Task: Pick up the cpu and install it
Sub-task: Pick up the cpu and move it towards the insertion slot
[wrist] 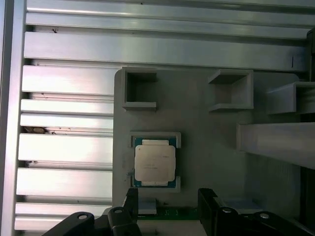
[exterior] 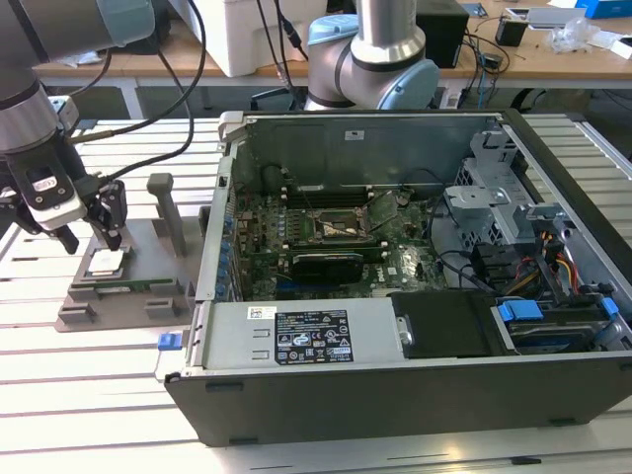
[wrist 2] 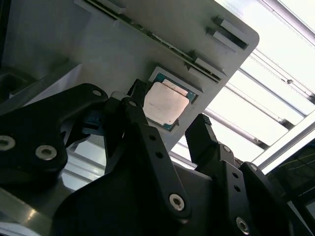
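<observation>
Gripper [wrist: 169, 196] splayed, empty; over cpu [wrist: 154, 163]

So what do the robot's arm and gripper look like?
The arm is a silvery-grey tube with pale blue joint caps, and black cables trail from it. Its gripper is black, with chunky fingers dotted with shiny round screws.

- The small square silvery-grey cpu [wrist: 154, 163] is showing a teal-green rim.
- The plain grey plastic holder block [wrist: 211, 147] is looking uniformly matt.
- The silver slatted metal desk [wrist: 69, 147] is showing parallel stripes.
</observation>
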You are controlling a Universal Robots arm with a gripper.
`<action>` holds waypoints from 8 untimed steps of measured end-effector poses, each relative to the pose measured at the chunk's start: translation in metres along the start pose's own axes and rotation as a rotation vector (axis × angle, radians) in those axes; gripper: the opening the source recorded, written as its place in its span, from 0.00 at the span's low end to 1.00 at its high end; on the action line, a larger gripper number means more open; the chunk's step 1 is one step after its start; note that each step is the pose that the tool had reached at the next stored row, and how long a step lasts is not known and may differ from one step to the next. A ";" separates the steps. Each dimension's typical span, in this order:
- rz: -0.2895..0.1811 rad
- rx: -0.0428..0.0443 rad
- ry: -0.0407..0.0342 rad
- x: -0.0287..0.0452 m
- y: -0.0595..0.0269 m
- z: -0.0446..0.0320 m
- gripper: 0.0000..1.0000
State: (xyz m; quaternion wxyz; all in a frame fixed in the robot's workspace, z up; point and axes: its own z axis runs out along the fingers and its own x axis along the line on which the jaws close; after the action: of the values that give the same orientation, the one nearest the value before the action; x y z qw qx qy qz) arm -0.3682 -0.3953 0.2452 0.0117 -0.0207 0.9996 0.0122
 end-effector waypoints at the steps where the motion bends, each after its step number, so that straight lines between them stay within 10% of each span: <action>1: 0.000 -0.0001 0.0001 0.0000 0.0000 0.0005 0.60; 8: 0.000 0.0000 0.0000 0.0003 -0.0003 0.0109 0.60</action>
State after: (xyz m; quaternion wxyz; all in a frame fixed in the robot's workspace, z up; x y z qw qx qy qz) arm -0.3683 -0.3953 0.2342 0.0117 -0.0207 0.9996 0.0122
